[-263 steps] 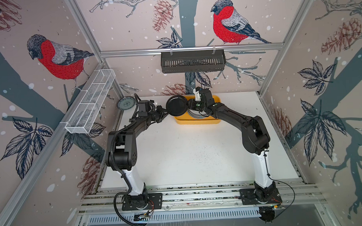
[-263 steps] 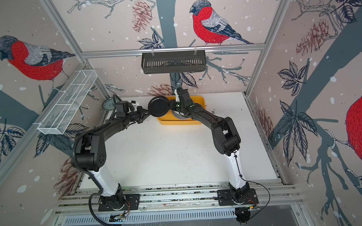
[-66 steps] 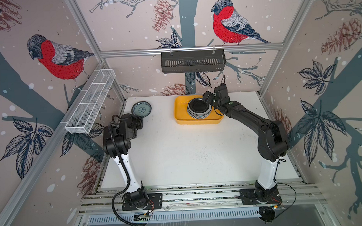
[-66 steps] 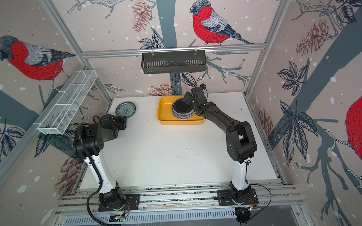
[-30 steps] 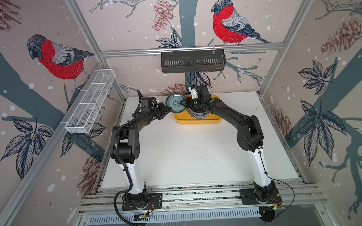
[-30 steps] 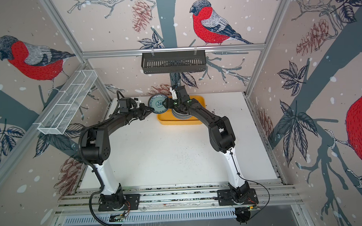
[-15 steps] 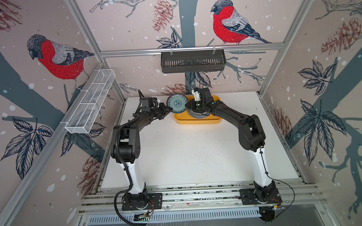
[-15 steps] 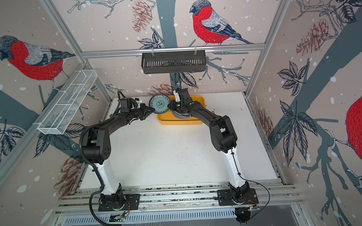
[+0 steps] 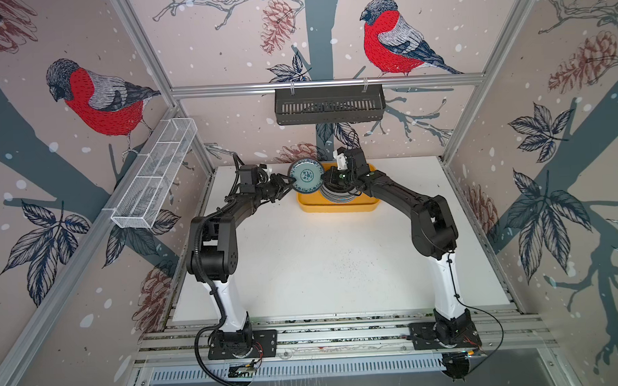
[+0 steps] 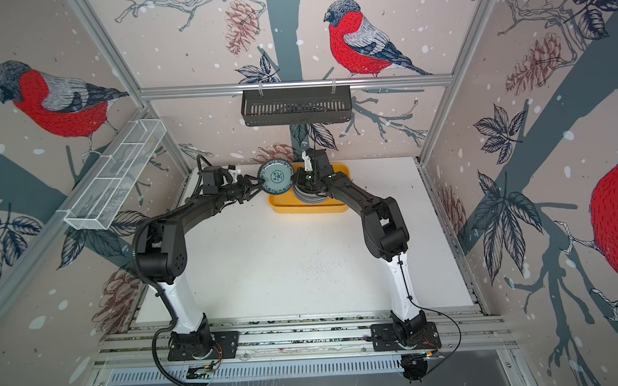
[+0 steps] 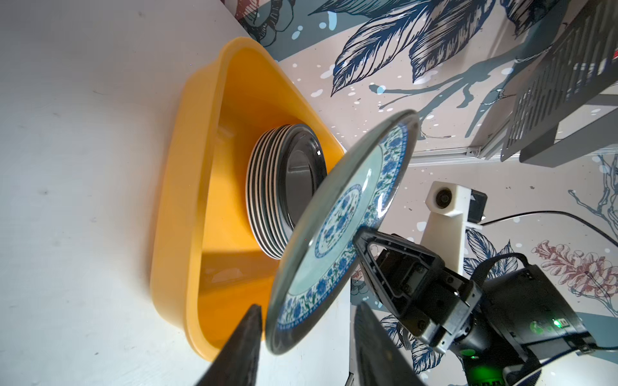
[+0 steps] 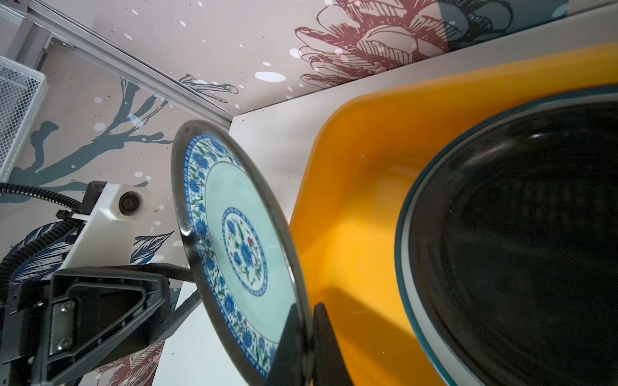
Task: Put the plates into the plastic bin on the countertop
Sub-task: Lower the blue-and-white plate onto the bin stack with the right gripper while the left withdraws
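A small grey-blue plate (image 9: 306, 175) (image 10: 276, 180) with a blue flower pattern hangs tilted in the air over the left end of the yellow plastic bin (image 9: 336, 207) (image 10: 308, 208). My right gripper (image 9: 323, 179) (image 12: 307, 305) is shut on its rim. My left gripper (image 9: 289, 182) (image 11: 307, 305) stands open, with the opposite rim of the plate (image 11: 344, 230) between its spread jaws. In the bin (image 11: 187, 200) lies a stack of plates (image 9: 337, 197) (image 11: 271, 187) with a small black one on top (image 12: 518, 250).
A black slotted basket (image 9: 329, 104) hangs on the back rail above the bin. A white wire-mesh rack (image 9: 155, 181) is fixed to the left wall. The white countertop (image 9: 320, 264) reaches forward to the aluminium rails, and the bin sits close to the back wall.
The left gripper carried the plate from the counter's back left over to the bin. In the last second the right gripper shut on its rim and the left jaws opened.
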Tool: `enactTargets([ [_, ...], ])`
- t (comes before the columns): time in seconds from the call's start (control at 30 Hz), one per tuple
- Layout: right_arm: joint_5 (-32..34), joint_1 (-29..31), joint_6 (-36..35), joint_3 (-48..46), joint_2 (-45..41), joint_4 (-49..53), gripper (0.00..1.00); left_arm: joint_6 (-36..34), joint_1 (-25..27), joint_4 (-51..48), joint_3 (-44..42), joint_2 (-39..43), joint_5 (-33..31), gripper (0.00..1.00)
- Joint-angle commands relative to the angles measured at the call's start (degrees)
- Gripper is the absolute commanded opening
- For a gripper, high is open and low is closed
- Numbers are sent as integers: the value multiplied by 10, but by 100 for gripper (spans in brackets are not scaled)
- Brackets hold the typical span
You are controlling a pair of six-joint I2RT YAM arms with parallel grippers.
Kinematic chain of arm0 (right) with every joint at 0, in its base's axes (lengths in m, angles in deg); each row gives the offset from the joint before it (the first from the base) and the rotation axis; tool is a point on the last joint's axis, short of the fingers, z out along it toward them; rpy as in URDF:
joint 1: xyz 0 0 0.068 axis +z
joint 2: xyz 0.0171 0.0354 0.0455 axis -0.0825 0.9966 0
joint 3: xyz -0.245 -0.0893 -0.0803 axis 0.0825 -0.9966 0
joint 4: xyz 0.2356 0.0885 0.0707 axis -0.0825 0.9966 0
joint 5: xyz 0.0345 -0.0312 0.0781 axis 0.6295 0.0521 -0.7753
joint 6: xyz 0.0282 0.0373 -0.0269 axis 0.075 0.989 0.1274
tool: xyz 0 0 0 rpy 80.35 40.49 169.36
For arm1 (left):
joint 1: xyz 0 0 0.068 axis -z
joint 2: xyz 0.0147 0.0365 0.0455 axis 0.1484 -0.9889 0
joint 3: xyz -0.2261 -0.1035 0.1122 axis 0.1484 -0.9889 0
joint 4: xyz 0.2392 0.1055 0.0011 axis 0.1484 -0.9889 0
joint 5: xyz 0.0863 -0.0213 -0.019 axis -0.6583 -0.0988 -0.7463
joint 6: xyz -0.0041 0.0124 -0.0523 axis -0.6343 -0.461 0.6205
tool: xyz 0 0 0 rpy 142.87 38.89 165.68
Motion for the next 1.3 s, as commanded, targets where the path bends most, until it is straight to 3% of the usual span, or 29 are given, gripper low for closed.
enactTargets([
  [0.0, 3, -10, 19, -16, -20, -24, 4, 4, -8, 47, -18, 19, -18, 56],
  [0.3, 16, -79, 94, -78, -55, -19, 4, -21, -24, 37, -54, 68, -69, 64],
  [0.47, 14, -107, 98, -79, -55, 22, 4, -28, -25, 22, -56, 75, -82, 65],
  [0.67, 1, -115, 85, -37, -23, 94, 4, -26, -25, 17, -57, 76, -92, 66],
  [0.87, 10, -118, 96, -28, -8, 98, 5, -21, -25, 17, -61, 80, -99, 66],
  [1.27, 15, -113, 89, -9, 18, 123, 15, -22, -25, 12, -67, 85, -104, 66],
])
